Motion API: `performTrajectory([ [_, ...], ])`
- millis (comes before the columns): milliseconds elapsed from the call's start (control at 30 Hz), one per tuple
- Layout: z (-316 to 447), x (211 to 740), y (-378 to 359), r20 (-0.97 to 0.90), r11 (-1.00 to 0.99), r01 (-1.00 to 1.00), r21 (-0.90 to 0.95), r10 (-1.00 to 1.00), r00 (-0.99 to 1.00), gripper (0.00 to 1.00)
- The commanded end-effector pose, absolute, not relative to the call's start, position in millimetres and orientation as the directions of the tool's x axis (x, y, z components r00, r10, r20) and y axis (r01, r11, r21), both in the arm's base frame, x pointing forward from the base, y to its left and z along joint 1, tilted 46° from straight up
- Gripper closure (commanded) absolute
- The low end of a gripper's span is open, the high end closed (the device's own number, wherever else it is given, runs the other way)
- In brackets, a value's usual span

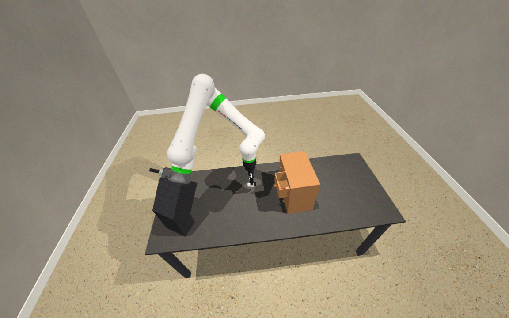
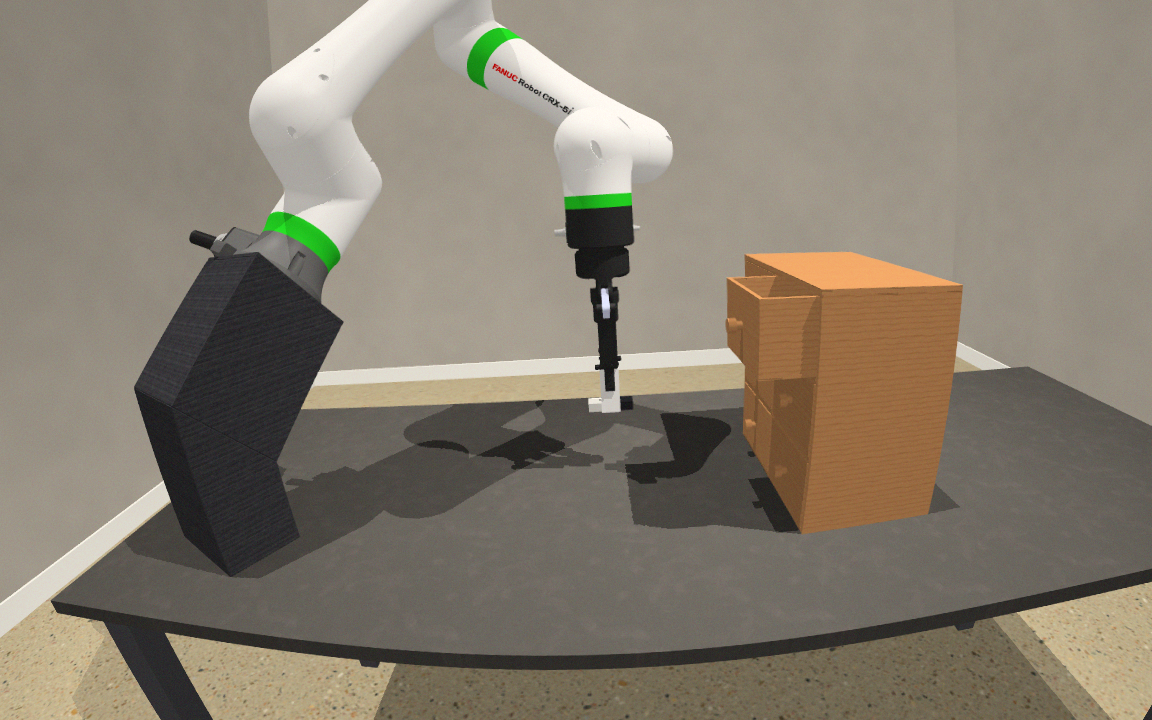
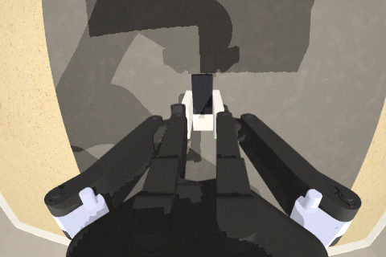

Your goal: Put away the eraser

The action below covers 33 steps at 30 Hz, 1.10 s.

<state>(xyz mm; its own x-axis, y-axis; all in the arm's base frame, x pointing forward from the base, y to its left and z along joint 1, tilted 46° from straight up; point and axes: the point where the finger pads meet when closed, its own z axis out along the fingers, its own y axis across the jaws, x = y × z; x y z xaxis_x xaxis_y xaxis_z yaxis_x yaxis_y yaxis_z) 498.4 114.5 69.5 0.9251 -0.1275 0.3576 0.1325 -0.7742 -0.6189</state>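
Exterior view shows the white arm rising from its dark pedestal, bending over at the elbow and angling down to a wrist from which the gripper points straight down, above the table and in front of the orange chest. Its fingers are drawn close together on the black-and-white eraser, gripped crosswise and held off the tabletop, dark end toward the chest. One upper drawer stands pulled out, with a red-and-white item inside.
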Motion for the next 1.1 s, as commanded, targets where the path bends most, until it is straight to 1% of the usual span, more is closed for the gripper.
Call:
performTrajectory([
  [0,64,503,106,0.173,-0.71,-0.128,-0.692,-0.336,0.926,0.89],
  [200,53,511,90,-0.02,-0.594,-0.373,-0.712,-0.515,0.857,0.89],
  [267,53,511,90,-0.02,-0.594,-0.373,-0.712,-0.515,0.857,0.89],
  [300,51,512,86,-0.12,-0.516,-0.49,-0.702,-0.593,0.796,0.89],
  [567,32,522,59,-0.361,-0.272,-0.742,-0.613,-0.738,0.569,0.89],
  [767,19,528,40,-0.521,-0.051,-0.873,-0.485,-0.785,0.336,0.89],
  [833,19,528,40,-0.521,-0.051,-0.873,-0.485,-0.785,0.336,0.89],
  [867,17,529,38,-0.584,0.06,-0.911,-0.407,-0.784,0.21,0.89],
  [1067,9,532,25,-0.671,0.262,-0.935,-0.241,-0.741,-0.035,0.89],
])
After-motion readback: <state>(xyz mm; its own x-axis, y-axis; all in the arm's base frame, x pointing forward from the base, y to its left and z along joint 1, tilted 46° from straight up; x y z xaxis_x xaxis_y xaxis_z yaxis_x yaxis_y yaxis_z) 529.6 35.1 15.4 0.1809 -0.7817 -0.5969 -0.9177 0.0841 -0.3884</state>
